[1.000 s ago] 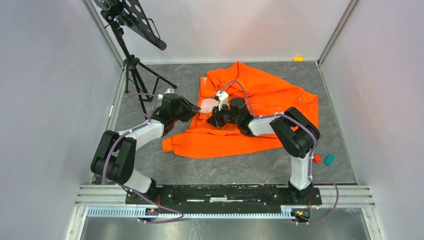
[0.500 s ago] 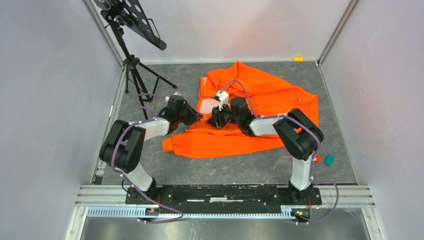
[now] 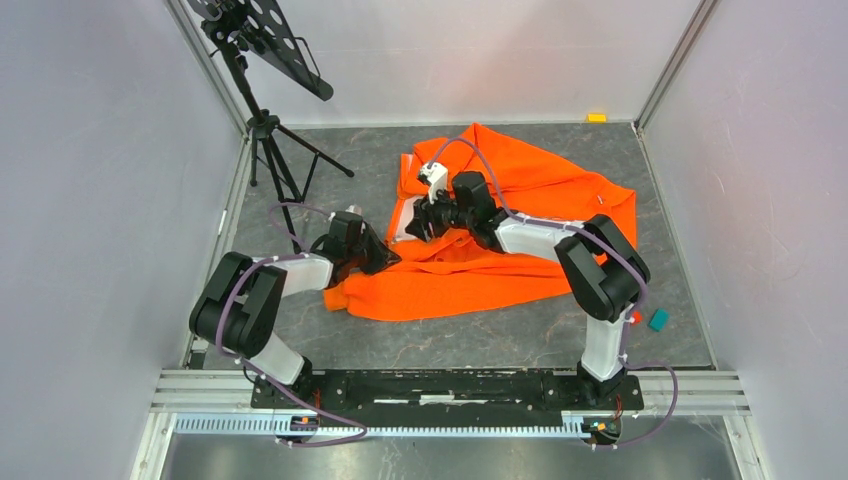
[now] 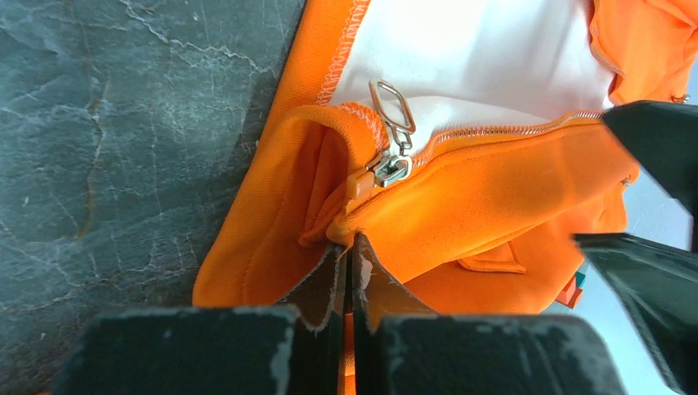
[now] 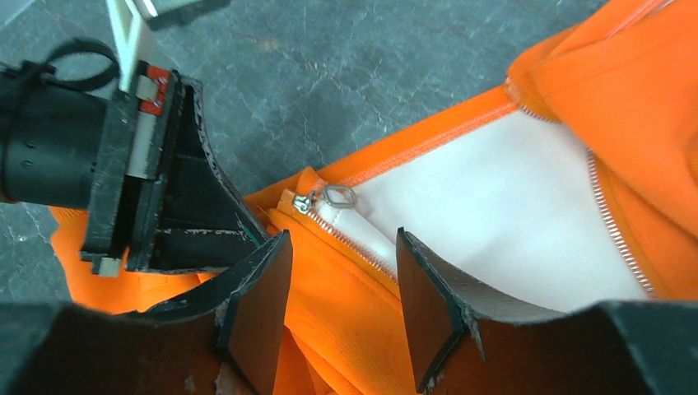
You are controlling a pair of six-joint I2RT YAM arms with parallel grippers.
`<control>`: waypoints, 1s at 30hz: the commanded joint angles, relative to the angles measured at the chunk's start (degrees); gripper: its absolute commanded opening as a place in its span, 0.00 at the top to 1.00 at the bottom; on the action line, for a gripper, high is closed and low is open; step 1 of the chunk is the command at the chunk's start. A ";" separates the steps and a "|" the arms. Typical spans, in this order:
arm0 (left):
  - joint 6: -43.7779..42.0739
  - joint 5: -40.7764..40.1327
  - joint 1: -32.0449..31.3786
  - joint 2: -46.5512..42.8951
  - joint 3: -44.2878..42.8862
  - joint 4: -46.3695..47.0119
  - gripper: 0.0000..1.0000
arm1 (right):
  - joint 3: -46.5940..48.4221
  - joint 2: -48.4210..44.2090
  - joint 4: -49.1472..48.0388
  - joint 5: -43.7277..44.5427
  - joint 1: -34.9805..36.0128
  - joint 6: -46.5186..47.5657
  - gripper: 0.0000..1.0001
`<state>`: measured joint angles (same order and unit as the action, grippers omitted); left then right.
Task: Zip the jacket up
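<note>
The orange jacket [image 3: 520, 215] lies spread on the dark floor, its front open over the pale lining [image 5: 510, 206]. My left gripper [image 4: 352, 251] is shut on the jacket's bottom hem, just below the metal zipper slider [image 4: 388, 169] and its ring pull [image 4: 393, 103]. In the top view it [image 3: 385, 257] sits at the jacket's left edge. My right gripper [image 5: 342, 276] is open, its fingers on either side of the orange front panel, a little short of the slider [image 5: 306, 202] and its pull [image 5: 337, 196]. In the top view it [image 3: 415, 222] hovers over the lining.
A black music stand on a tripod [image 3: 265, 125] stands at the back left. A small yellow block [image 3: 596, 117] lies at the back right. A red block [image 3: 634, 317] and a teal block [image 3: 658, 319] lie by the right arm. Walls enclose the floor.
My left gripper has moved nearer and down onto the jacket's lower left hem. My right gripper has moved up over the pale lining.
</note>
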<state>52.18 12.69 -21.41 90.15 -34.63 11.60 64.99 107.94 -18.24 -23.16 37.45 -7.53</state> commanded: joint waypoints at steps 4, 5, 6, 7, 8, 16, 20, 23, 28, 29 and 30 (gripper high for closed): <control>-1.35 2.84 0.34 1.40 0.65 0.60 0.94 | -2.65 3.06 -3.34 -2.41 0.54 -0.89 0.49; -0.98 3.03 0.56 1.47 0.63 0.96 0.93 | -4.17 3.05 -5.43 -2.14 0.84 -1.84 0.50; -0.58 3.27 0.90 1.35 0.81 1.63 0.91 | -5.65 3.27 -7.49 -1.87 1.12 -2.66 0.52; -0.10 3.60 1.29 1.22 1.00 2.17 0.90 | -6.72 3.63 -9.49 -1.55 1.21 -3.74 0.54; 0.33 4.01 1.83 1.05 1.04 2.84 0.86 | -7.71 4.20 -10.96 -1.39 1.30 -4.95 0.57; 4.51 8.25 5.56 1.75 0.51 7.11 0.66 | -10.61 6.85 -17.94 -2.14 1.40 -10.54 0.72; 6.51 9.98 5.76 4.06 -0.24 10.35 0.61 | -10.74 6.99 -18.41 -2.44 1.44 -10.72 0.72; 8.25 11.33 5.76 6.42 -0.62 13.51 0.61 | -10.83 6.60 -18.58 -2.55 1.46 -10.72 0.73; 8.39 10.26 5.76 7.53 0.21 12.68 0.84 | -10.33 5.28 -18.00 -2.63 1.42 -10.60 0.73; 8.11 9.65 5.77 7.00 1.29 12.49 0.87 | -9.20 4.95 -15.94 -2.15 1.27 -10.26 0.73; 7.66 9.29 5.77 6.42 2.54 12.42 0.89 | -7.31 4.75 -13.50 -1.53 1.07 -10.04 0.71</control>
<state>59.40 23.62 -15.81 97.14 -34.09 22.87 54.50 114.32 -34.20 -24.40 38.48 -17.72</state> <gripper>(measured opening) 0.153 0.273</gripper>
